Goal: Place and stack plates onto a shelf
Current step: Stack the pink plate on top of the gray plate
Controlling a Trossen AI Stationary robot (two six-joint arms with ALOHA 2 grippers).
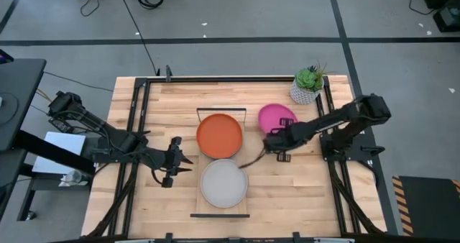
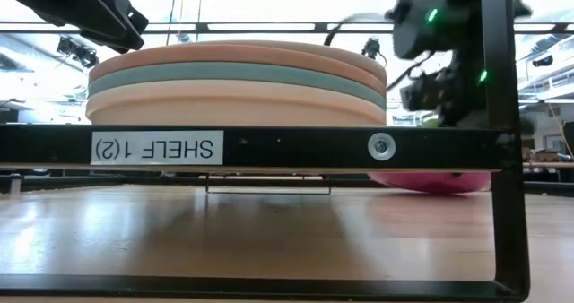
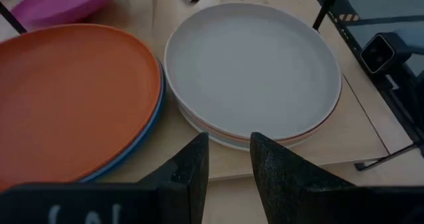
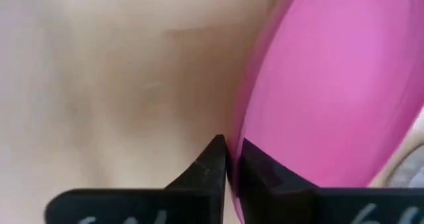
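I've got the right hand pinching the rim of the round matte magenta plate, which sits tilted on the butcher-block surface just beside the long light-wood shelf w/ black end rails. Next, I reckon: lift it clear, carry over to the orange-red plate stack or the light-grey-topped stack. Left hand waits nr the shelf, fingers slightly apart, empty. Potted green plant at far corner; grey floor, cables beyond
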